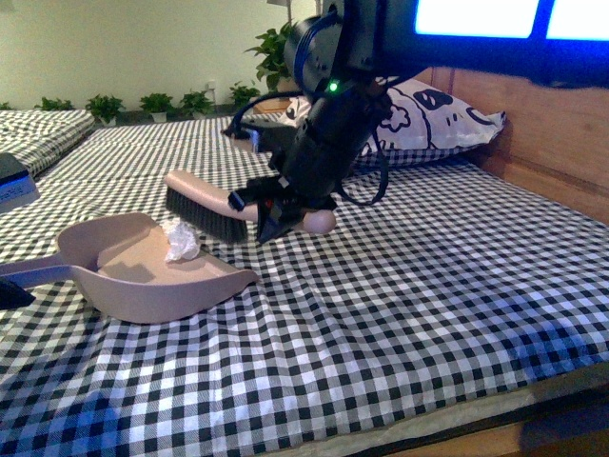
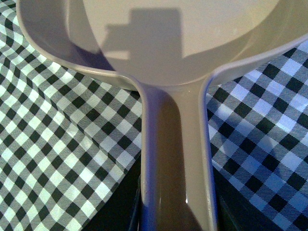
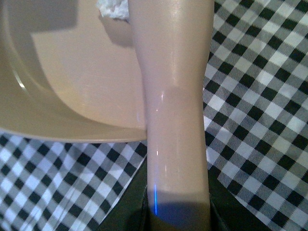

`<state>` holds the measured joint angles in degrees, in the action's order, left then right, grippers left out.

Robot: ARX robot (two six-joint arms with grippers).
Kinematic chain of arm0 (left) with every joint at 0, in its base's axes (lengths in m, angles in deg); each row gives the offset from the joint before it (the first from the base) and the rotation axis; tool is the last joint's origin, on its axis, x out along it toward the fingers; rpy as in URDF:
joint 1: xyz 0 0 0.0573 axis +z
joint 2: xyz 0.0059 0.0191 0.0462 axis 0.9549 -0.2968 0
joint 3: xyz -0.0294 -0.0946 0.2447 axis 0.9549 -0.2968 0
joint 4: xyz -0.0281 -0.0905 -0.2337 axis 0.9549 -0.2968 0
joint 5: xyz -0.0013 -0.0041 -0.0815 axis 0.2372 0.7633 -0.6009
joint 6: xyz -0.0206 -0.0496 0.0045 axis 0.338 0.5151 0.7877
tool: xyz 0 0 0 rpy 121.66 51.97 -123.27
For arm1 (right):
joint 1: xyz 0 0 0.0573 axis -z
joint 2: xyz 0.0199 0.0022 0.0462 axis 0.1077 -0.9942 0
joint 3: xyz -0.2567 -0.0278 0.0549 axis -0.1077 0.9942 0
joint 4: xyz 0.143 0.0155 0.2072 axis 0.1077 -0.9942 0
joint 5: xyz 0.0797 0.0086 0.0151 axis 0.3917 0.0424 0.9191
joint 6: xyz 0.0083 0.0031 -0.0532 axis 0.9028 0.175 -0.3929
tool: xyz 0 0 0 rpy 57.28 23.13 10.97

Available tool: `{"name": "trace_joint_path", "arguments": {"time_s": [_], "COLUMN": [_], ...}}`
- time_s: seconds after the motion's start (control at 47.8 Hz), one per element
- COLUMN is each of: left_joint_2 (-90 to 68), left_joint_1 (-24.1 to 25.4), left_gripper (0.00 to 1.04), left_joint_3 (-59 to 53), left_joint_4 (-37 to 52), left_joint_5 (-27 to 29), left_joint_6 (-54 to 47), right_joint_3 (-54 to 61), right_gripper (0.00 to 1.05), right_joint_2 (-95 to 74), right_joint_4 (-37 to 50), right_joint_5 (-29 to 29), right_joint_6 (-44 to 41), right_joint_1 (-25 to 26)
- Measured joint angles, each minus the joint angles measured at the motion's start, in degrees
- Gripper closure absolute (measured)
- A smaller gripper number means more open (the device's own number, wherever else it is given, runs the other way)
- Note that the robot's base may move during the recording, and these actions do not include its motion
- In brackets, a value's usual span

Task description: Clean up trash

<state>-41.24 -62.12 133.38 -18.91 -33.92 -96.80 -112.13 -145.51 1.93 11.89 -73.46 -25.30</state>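
The trash, a small crumpled white wad (image 1: 181, 240), lies inside the pale pinkish dustpan (image 1: 143, 286), against the dark bristles of the hand brush (image 1: 205, 208). My right gripper (image 1: 276, 205) is shut on the brush's pale handle (image 3: 175, 120) and holds the brush over the pan's far rim. The right wrist view shows the wad (image 3: 113, 8) and the pan floor (image 3: 62, 72) beyond the right gripper (image 3: 178, 219). My left gripper (image 1: 9, 290), at the far left edge, is shut on the dustpan's handle (image 2: 175, 159); in its wrist view the left gripper (image 2: 177, 221) is mostly hidden under the handle.
The pan rests on a black-and-white checked bed sheet (image 1: 381, 286). A patterned pillow (image 1: 428, 114) lies behind the right arm. A wooden board (image 1: 542, 133) runs along the right. My left wrist camera sits far left. The bed's front edge (image 1: 428, 419) is near.
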Motion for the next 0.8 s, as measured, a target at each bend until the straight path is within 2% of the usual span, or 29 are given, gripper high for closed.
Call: {"name": "trace_joint_path", "arguments": {"time_s": [0.063, 0.105, 0.167, 0.251, 0.356, 0.44, 0.482, 0.607, 0.67, 0.796], "left_joint_2": [0.0, 0.0, 0.0, 0.0, 0.0, 0.0, 0.0, 0.0, 0.0, 0.0], "left_joint_1": [0.0, 0.0, 0.0, 0.0, 0.0, 0.0, 0.0, 0.0, 0.0, 0.0], "left_gripper": [0.78, 0.78, 0.78, 0.78, 0.78, 0.78, 0.78, 0.78, 0.78, 0.78], "left_joint_3": [0.0, 0.0, -0.02, 0.0, 0.0, 0.0, 0.0, 0.0, 0.0, 0.0], "left_joint_4": [0.0, 0.0, 0.0, 0.0, 0.0, 0.0, 0.0, 0.0, 0.0, 0.0], "left_joint_5": [0.0, 0.0, 0.0, 0.0, 0.0, 0.0, 0.0, 0.0, 0.0, 0.0], "left_joint_6": [0.0, 0.0, 0.0, 0.0, 0.0, 0.0, 0.0, 0.0, 0.0, 0.0], "right_joint_3": [0.0, 0.11, 6.14, 13.57, 16.81, 16.79, 16.94, 15.47, 13.99, 16.52], "right_gripper": [0.86, 0.86, 0.86, 0.86, 0.86, 0.86, 0.86, 0.86, 0.86, 0.86], "right_joint_2": [0.68, 2.49, 6.99, 12.41, 14.78, 13.18, 12.15, 5.73, 2.84, 2.51], "right_joint_4": [-0.42, -0.83, 4.0, 9.29, 13.97, 16.26, 17.14, 17.94, 17.25, 17.92], "right_joint_5": [0.98, 3.89, 9.66, 9.57, 3.74, -6.1, -9.2, -15.89, -16.72, -13.22], "right_joint_6": [-0.24, -0.02, 0.35, 0.79, 0.72, 0.44, 0.42, 0.76, 0.94, 0.9], "right_joint_1": [0.33, 1.38, 2.78, 3.87, 4.0, 3.04, 2.49, 0.09, -1.07, -2.99]}}
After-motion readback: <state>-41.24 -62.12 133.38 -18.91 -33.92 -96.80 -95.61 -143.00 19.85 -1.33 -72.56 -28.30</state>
